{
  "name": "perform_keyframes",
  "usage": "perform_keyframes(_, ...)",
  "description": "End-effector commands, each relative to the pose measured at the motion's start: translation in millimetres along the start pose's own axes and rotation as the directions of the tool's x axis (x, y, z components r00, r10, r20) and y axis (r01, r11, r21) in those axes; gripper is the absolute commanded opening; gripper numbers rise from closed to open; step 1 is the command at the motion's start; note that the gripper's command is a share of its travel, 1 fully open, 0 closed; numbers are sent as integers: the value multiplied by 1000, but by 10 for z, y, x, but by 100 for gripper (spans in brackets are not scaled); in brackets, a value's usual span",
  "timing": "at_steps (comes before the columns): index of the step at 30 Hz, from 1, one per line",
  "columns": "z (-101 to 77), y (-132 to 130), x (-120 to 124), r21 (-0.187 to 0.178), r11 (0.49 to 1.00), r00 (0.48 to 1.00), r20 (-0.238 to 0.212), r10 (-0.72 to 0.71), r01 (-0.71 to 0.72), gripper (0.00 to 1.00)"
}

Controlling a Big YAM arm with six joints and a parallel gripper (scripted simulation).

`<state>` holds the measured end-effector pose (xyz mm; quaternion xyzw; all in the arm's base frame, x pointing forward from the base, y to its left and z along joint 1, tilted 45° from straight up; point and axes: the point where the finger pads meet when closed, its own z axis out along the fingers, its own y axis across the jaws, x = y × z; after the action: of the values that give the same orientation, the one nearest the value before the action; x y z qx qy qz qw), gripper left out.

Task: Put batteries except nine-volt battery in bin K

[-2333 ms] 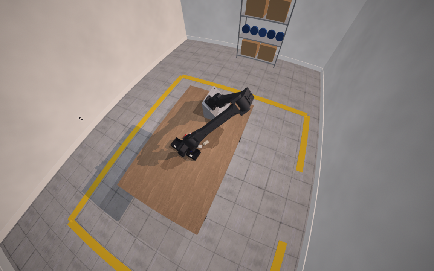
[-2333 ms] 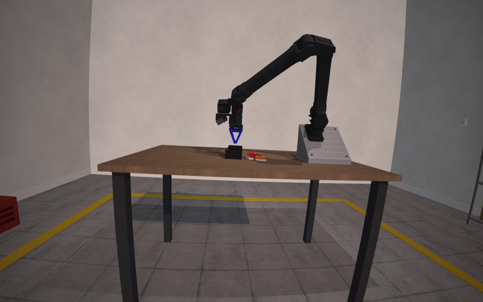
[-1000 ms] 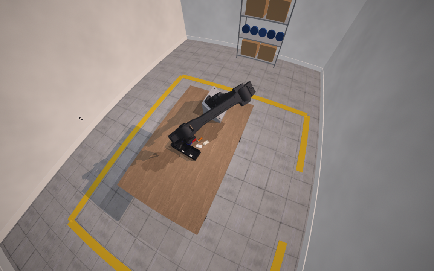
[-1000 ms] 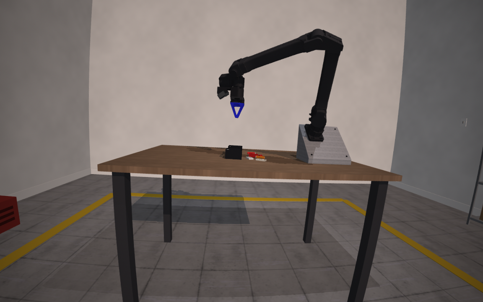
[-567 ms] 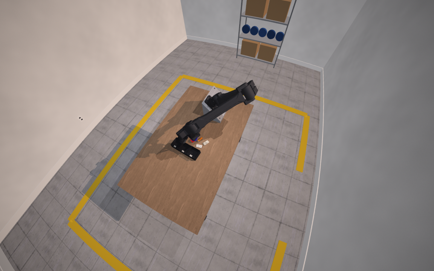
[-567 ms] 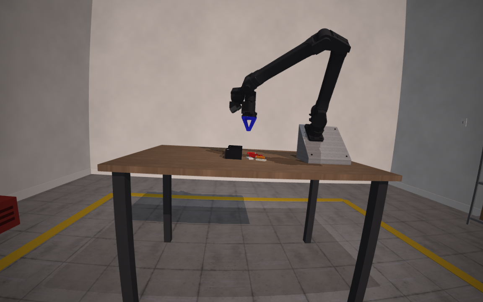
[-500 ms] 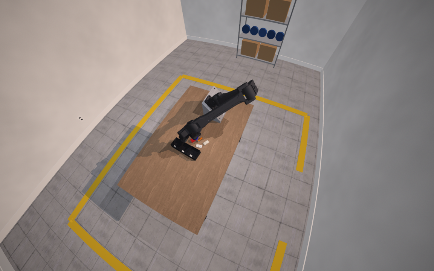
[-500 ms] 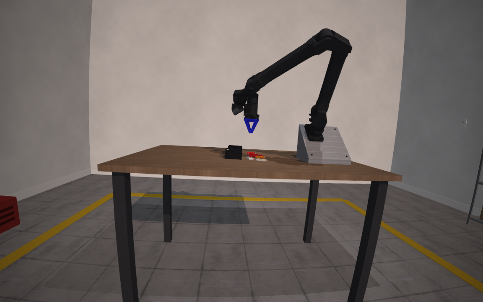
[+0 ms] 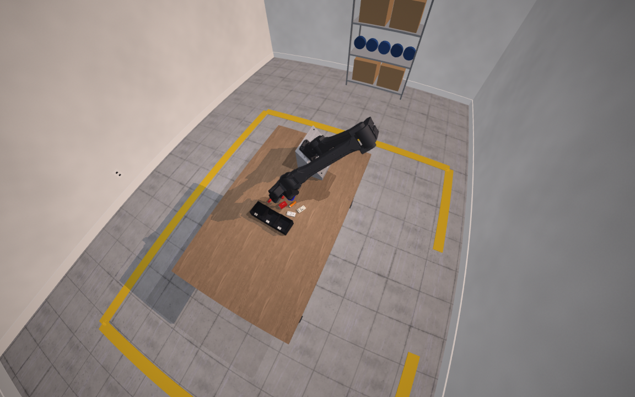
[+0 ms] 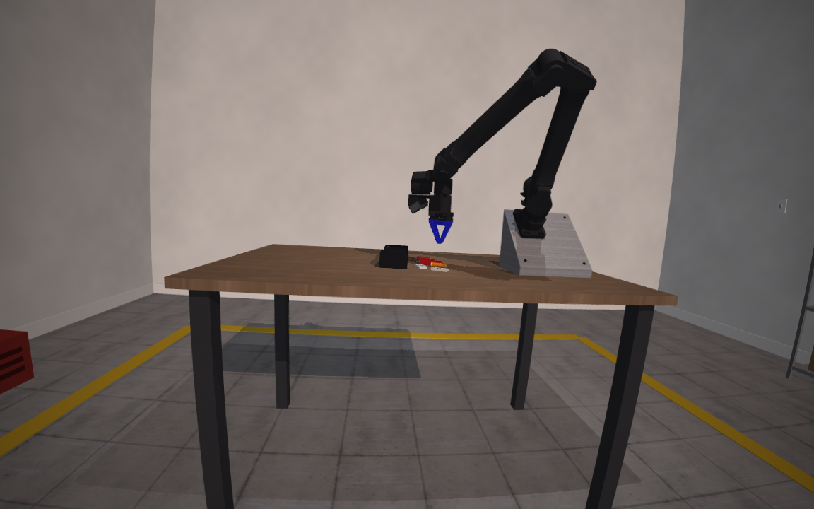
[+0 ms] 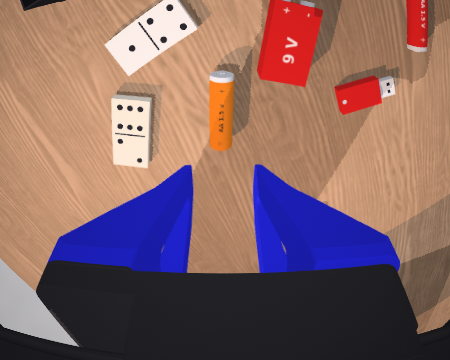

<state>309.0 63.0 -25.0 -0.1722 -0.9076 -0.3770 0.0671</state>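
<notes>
A black robot arm reaches out over a wooden desk (image 10: pixel 334 278), its blue two-fingered tool (image 11: pixel 223 220) pointing straight down and hanging above the desk, touching nothing. The fingers are partly open with only bare wood between them, so the tool holds nothing; the gap looks set to straddle a slim object. Just ahead of the fingertips lies an orange battery (image 11: pixel 221 111), lengthwise in line with the gap, probably the next thing to be picked up. A red battery (image 11: pixel 416 14) lies well off to the right. Between these two are a red nine-volt battery (image 11: pixel 289 42), marked 9 V, and a small red USB stick (image 11: pixel 363 94); both should be left alone. Two white dominoes (image 11: pixel 132 130) lie left of the orange battery. The black row of bins (image 9: pixel 270 217) stands just beyond the clutter; its labels are unreadable here. Around the desk are a grey tiled floor with yellow tape lines (image 9: pixel 157 241), plain walls and a metal shelf rack (image 9: pixel 350 59) with boxes.
</notes>
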Motion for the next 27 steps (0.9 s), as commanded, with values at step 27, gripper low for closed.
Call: perform_keyframes(27, -54, 48, -70, -6, 1000, 1000, 31, 0, 0, 27)
